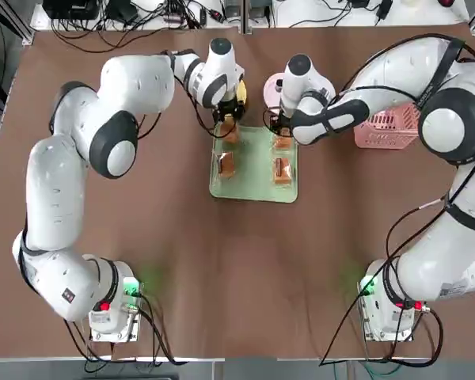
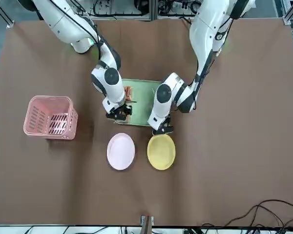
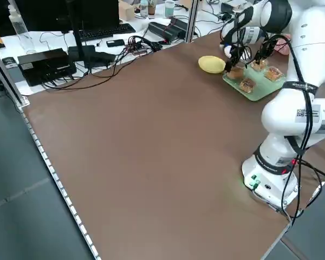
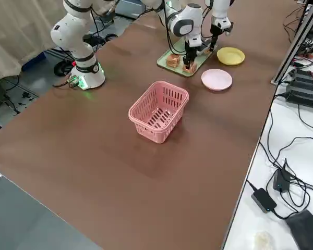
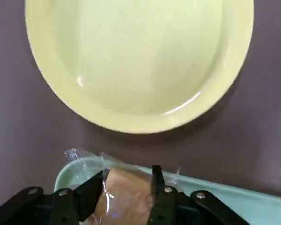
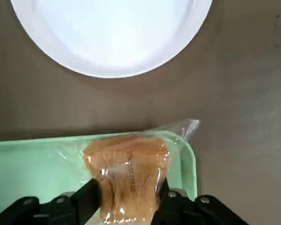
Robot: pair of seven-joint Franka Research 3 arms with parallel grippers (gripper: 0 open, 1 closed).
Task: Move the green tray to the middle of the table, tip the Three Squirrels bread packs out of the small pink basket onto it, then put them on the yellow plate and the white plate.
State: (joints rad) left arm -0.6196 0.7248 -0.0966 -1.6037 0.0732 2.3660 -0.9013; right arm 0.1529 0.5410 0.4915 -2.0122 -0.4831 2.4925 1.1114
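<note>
Wrist-close: left gripper (image 5: 126, 187) closing on one bread pack (image 5: 124, 199) at the green tray (image 1: 256, 162) edge nearest the yellow plate (image 5: 136, 61). Right gripper (image 6: 129, 187) clamped on another pack (image 6: 129, 178) at the tray corner by the white plate (image 6: 107, 33). Two more packs (image 1: 226, 165) lie on the tray. Tray sits mid-table (image 1: 222, 269); small pink basket (image 1: 388, 128) stands empty, well apart on the robot's right. So tray move and tipping look done; both plates bare, plating not yet done for all four packs.
</note>
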